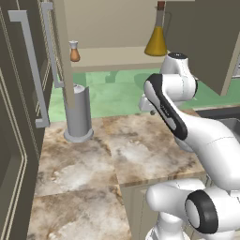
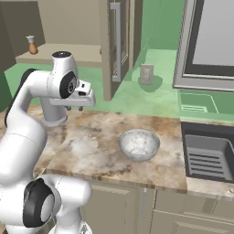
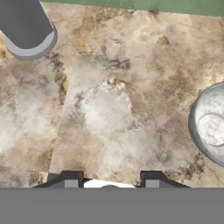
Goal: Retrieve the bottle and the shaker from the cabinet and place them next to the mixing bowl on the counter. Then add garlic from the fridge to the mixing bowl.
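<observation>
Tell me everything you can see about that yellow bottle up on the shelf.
The bottle is cone-shaped clear glass, wide at its base and narrowing to a slim neck closed by a brown cork stopper. Golden-yellow liquid fills its lower cone. It stands upright on the tan shelf of the open wall cabinet, toward the shelf's right end in the left base view, far from the small shaker. Nothing but the shelf touches it.

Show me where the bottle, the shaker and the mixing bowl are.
bottle [image 1: 156, 44]: left base view, on its yellow glass body.
shaker [image 1: 74, 54]: left base view, on its orange-brown belly.
mixing bowl [image 2: 139, 144]: right base view, on its speckled inside.
</observation>
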Available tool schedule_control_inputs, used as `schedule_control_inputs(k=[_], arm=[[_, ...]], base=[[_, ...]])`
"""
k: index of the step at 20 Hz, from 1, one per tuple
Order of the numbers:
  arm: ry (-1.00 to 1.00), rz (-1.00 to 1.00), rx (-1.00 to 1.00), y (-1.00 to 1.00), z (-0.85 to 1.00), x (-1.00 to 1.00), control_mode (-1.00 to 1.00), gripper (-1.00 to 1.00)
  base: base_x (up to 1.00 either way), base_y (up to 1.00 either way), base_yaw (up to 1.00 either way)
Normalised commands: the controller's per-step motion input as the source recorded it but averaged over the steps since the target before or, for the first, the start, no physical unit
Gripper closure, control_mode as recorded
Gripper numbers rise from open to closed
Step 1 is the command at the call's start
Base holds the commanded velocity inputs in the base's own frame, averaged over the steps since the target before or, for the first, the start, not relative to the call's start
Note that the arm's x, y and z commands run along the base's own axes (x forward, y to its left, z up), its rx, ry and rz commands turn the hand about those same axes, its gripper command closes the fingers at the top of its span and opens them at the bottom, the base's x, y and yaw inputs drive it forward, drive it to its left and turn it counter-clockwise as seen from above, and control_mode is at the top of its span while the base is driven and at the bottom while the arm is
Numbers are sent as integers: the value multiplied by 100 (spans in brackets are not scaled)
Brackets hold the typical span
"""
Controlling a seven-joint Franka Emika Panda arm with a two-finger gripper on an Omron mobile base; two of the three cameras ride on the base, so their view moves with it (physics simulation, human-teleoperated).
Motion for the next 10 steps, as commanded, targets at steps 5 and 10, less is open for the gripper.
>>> schedule_control_inputs(k=[5, 10], arm=[[0, 0, 0, 0, 0, 0, -100, -100], [-5, -3, 0, 0, 8, -12, -100, -100]], base=[[0, 0, 0], [0, 0, 0]])
